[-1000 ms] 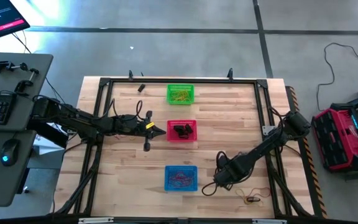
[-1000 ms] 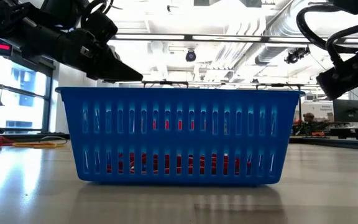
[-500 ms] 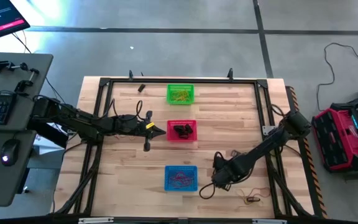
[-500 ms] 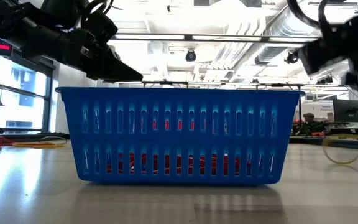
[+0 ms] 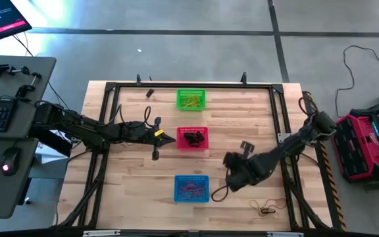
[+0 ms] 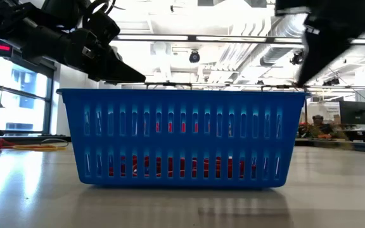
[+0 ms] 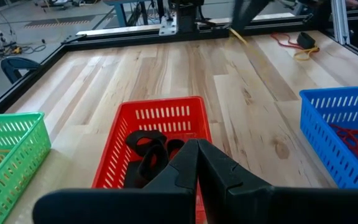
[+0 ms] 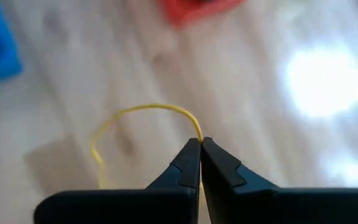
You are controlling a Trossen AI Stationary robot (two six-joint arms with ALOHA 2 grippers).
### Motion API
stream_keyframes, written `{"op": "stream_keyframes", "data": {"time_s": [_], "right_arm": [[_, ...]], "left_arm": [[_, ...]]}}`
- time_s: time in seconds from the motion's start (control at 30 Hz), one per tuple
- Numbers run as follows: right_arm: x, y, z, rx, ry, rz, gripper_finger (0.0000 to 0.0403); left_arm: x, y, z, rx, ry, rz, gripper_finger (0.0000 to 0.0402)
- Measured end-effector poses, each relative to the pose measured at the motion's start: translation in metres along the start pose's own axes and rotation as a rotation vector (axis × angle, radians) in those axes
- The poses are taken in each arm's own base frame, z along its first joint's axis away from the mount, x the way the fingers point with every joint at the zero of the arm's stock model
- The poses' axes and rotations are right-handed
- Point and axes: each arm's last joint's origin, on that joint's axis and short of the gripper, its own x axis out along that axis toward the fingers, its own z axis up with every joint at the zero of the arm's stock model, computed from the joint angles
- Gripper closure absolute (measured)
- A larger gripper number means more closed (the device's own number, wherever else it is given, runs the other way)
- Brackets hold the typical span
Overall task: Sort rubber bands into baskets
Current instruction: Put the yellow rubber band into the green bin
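Right wrist view: right gripper [image 8: 200, 142] pinches thin yellow rubber band [image 8: 135, 112]; red plastic mesh basket [image 5: 191, 99] lies well beyond, across tabletop. Left gripper [image 7: 197, 147] closed, empty.

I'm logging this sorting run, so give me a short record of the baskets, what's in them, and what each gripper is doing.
green basket: yellow bands
red basket: black bands
blue basket: red bands
loose bands: on the table near its front right corner
right gripper: shut on a yellow band, above the table right of the blue basket
left gripper: shut, empty, beside the red basket
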Motion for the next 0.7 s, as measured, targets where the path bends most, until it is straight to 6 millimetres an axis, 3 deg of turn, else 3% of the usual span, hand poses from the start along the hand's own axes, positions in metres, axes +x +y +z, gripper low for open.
{"op": "stream_keyframes", "data": {"time_s": [0.3, 0.7], "right_arm": [[-0.007, -0.044, 0.034, 0.030, -0.244, -0.176, 0.0403], [0.025, -0.094, 0.102, -0.032, -0.372, -0.277, 0.0403]], "left_arm": [[0.000, 0.000, 0.000, -0.007, 0.000, -0.001, 0.0401], [0.000, 0.000, 0.000, -0.008, 0.000, 0.000, 0.0401]]}}
